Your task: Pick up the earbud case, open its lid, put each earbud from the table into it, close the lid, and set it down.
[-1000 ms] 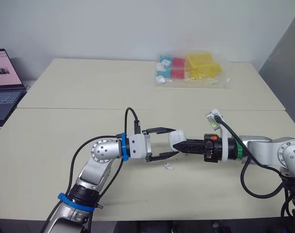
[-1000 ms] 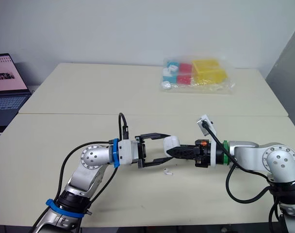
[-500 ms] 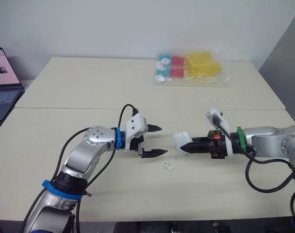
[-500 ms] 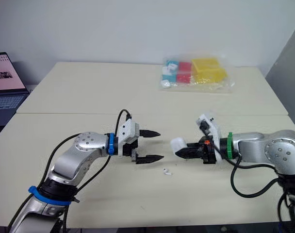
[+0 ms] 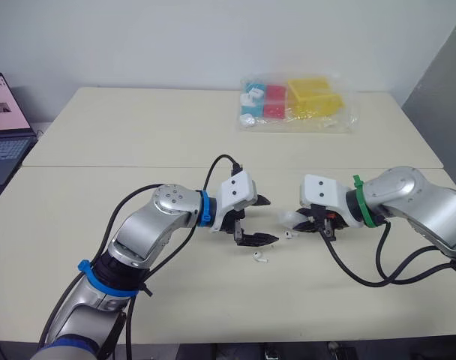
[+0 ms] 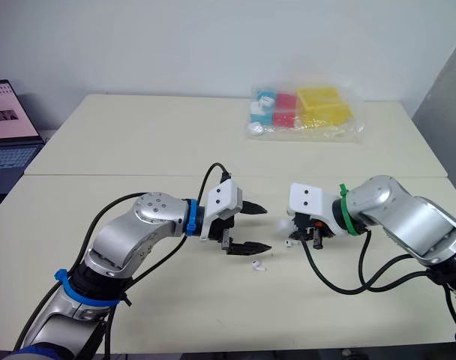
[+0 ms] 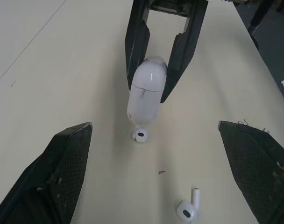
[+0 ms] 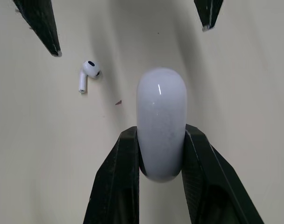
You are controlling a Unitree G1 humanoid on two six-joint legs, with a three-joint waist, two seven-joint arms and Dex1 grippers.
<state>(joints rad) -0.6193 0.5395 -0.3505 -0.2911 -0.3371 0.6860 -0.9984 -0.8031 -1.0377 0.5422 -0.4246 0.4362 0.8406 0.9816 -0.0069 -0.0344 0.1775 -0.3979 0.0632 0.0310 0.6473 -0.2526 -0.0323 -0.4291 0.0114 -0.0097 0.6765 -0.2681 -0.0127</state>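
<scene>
1. Case [image 8: 161, 93]: white, rounded, lid shut. It is sitting between the black fingers [image 8: 115, 186] of the right gripper [image 8: 160, 133], whose jaws are pinching it on both flanks. It is being held low over the cream surface [image 5: 138, 135], nose tilted downward. Whether it is touching the surface cannot be told.

2. Earbud, first [image 7: 139, 135]: white, lying on the surface just beside the case's lower end, on the side facing the left gripper.

3. Earbud, second [image 5: 259, 257]: white, with its stem showing. It is lying on the surface near the case, further out than the first and nearer the robot.

4. Left gripper [image 5: 272, 220]: it is facing the case from just beside it, apart from it. Its jaws are standing spread wide and holding nothing. One fingertip is hanging above the level of the case and the other below it. The second earbud is lying near the lower fingertip, untouched.

5. Bag [image 5: 295, 105]: clear plastic, holding yellow, red and blue blocks. It is resting on the surface well apart from the case, on the far side.

6. Laptop [image 5: 3, 127]: open, standing off the surface and well to the left of the case.
</scene>
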